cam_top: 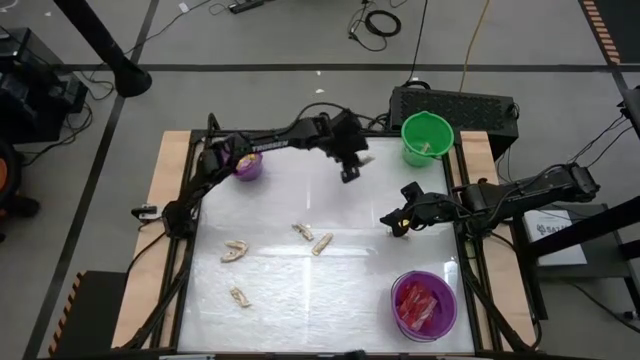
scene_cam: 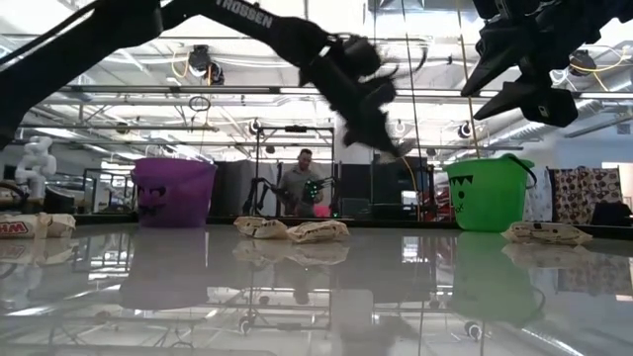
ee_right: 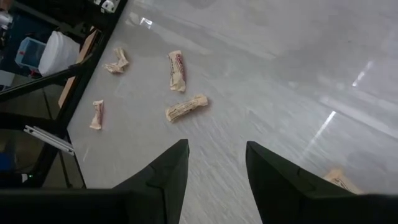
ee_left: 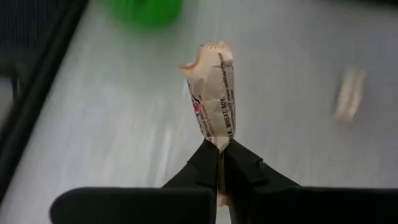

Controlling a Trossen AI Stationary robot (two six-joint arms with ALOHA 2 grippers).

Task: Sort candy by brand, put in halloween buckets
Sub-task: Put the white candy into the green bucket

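My left gripper [cam_top: 349, 170] hangs above the table's far middle, left of the green bucket [cam_top: 427, 137], and is shut on a tan wrapped candy [ee_left: 211, 93]. My right gripper [ee_right: 216, 163] is open and touches nothing. It hovers right of centre [cam_top: 395, 222], with one tan candy [ee_right: 339, 177] lying close below it. Several more tan candies lie flat on the table, among them a pair at the centre [cam_top: 303, 231] [cam_top: 322, 243]. One purple bucket [cam_top: 248, 163] stands at the far left. Another [cam_top: 423, 305], at the near right, holds red packets. My left gripper pinches the tan candy between its two fingertips by the crimped end of the wrapper [ee_left: 218, 142]. The fingers slant downward [scene_cam: 381, 129] above the table. The candy is lifted clear and sticks out straight beyond the fingertips, along the fingers' line.
A dark box [cam_top: 455, 103] sits behind the green bucket, off the table's far edge. Black frame rails [cam_top: 190, 215] run along the table's left and right sides. In the low view a person [scene_cam: 302, 183] stands in the room beyond the table. Bare white surface [cam_top: 330, 290] lies near centre.
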